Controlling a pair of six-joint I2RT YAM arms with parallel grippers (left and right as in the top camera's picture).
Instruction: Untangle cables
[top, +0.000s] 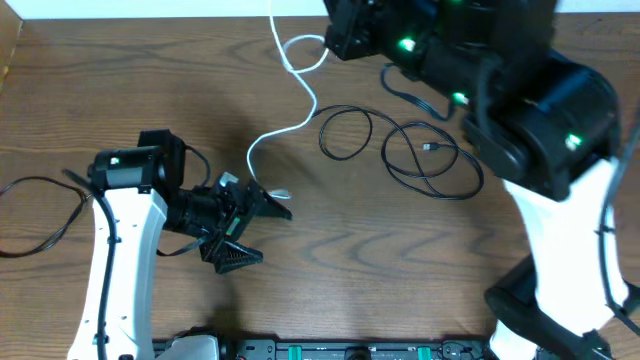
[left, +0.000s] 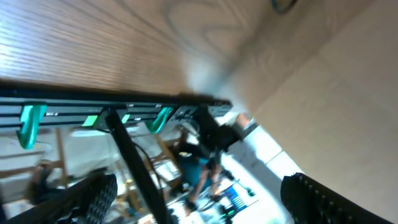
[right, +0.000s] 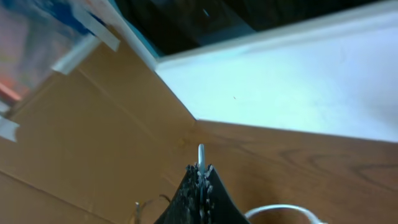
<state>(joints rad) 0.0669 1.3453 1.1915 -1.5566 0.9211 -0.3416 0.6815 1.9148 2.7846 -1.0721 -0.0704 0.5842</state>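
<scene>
The white cable (top: 312, 100) is being shown running down from the top edge of the overhead frame, looping at upper centre, then curving down to a loose end near mid-frame on the wooden table (top: 350, 270). Its upper loop is being met by the right gripper (top: 328, 44) at upper centre. In the right wrist view the fingertips (right: 200, 183) are being pressed together, with a short white cable tip pinched between them and poking up just past them. The black cable (top: 432, 168) is being seen as overlapping loops right of centre, just beside the white cable's middle bend; contact cannot be told. Part of it is being hidden under the right arm. The left gripper (top: 255, 232) is being held spread wide at lower left of centre, gripping nothing, its fingers (left: 93, 196) well apart in the blurred left wrist view. The white cable's loose end is being seen just above its upper finger; touching cannot be told.
</scene>
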